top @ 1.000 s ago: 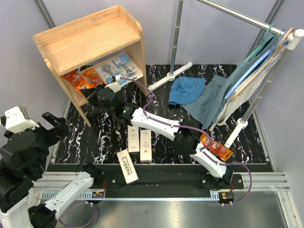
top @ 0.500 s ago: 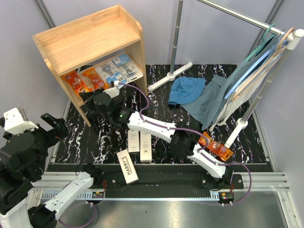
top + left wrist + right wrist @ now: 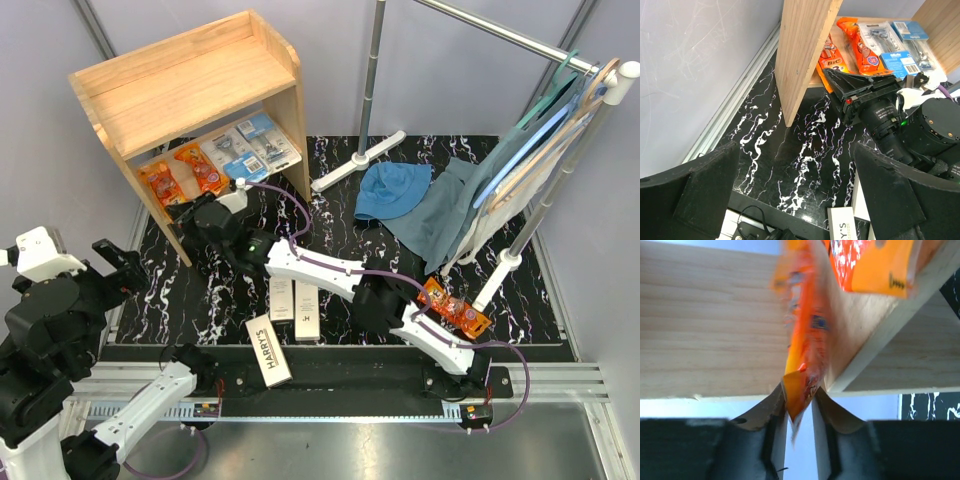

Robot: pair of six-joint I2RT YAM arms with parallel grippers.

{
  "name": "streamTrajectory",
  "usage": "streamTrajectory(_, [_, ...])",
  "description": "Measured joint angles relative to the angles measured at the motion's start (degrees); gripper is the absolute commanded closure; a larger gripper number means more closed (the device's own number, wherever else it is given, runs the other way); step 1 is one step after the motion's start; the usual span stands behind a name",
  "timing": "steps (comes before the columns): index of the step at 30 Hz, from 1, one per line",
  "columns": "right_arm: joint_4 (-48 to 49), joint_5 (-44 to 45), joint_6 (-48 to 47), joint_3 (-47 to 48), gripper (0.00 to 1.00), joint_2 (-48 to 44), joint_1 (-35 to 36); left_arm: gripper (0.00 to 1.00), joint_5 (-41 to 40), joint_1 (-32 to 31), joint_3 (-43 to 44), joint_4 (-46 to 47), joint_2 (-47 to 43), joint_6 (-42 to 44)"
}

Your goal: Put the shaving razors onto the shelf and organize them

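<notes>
Marbled table; right gripper at shelf, fingers barely parted around orange pack, grip unclear; left gripper wide open, empty.

Bright, even overhead light; a soft shadow lies beneath the light-wood two-level shelf. Right wrist view: the shiny orange pack against that shelf is motion-blurred.

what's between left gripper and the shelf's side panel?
Only bare black marbled mat separates the left gripper from the shelf, per left wrist view.
</notes>
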Motion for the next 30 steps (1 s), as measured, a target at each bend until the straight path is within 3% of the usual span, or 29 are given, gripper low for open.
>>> streamTrajectory(6, [-0.8,-2.1,0.3,0.0,0.49,0.2,0.2,0.01,0.0,0.0,-0.1,-0.1,0.0,0.7])
streamTrajectory(13, [-1.6,-2.4,0.3,-1.2,0.39,0.1,0.3,0.01,0.1,0.0,-0.8,-0.1,-0.1,0.7])
streamTrajectory(23, [-1.5,-3.5,-1.5,-6.9,0.37,-1.8,0.3,0.01,0.5,0.0,-2.4,-0.2,-0.5,0.7])
streamTrajectory(30, [0.9,-3.5,-3.4,-13.6,0.45,-6.9,0.3,0.01,0.6,0.0,-3.4,-0.3,-1.2,0.7])
